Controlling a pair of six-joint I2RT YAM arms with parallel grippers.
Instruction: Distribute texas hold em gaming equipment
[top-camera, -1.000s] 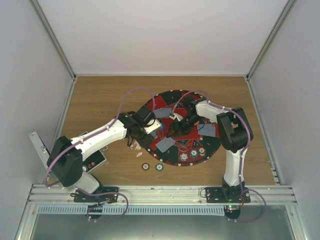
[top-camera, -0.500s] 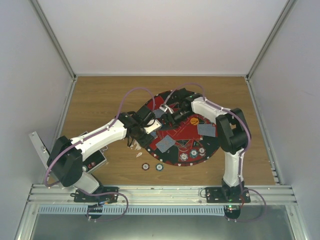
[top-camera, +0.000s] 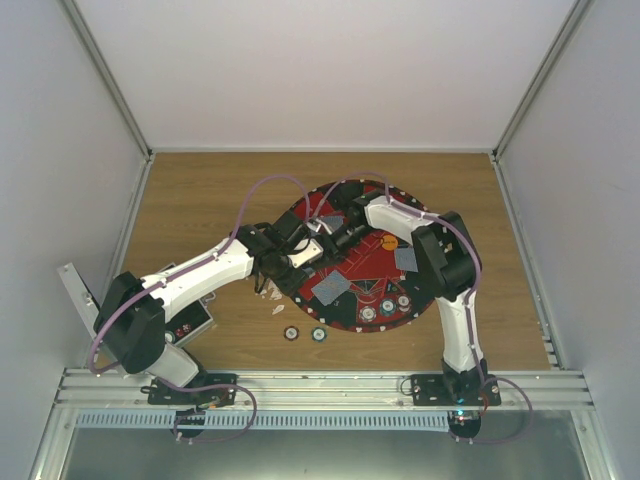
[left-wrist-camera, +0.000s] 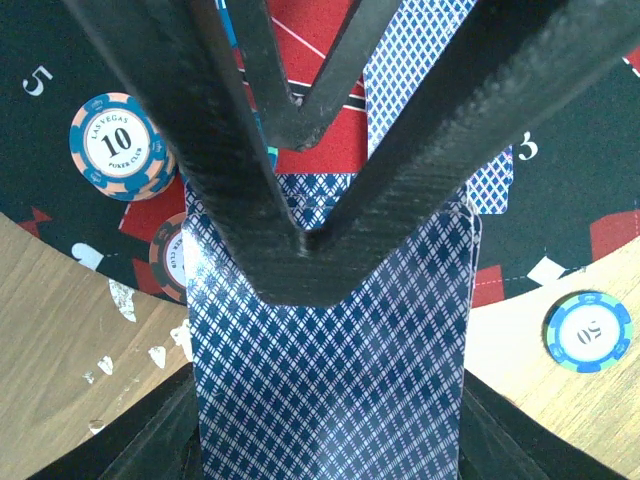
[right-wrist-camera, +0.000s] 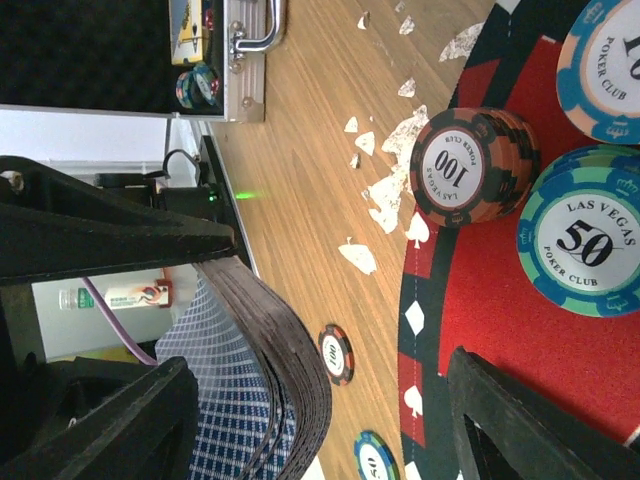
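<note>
The left gripper (top-camera: 303, 256) is clamped on the sides of a thick deck of playing cards (left-wrist-camera: 330, 380). Their backs are a fine blue-and-white crosshatch, and the deck is held over the left rim of the round red-and-black mat (top-camera: 375, 270). Just beside it hangs the right gripper (top-camera: 335, 237), its flat black fingers spread wide with the deck's layered edge between them. I can't tell if they touch a card. Further right, a single card (top-camera: 406, 258) lies flat on the mat, near three round chips (top-camera: 387, 305).

Round red-and-black mat (top-camera: 372, 268) lies on brown wooden tabletop (top-camera: 200, 200). White flakes (right-wrist-camera: 388, 190) scattered just off mat's edge. Black foam-lined case (right-wrist-camera: 90, 50) open.
</note>
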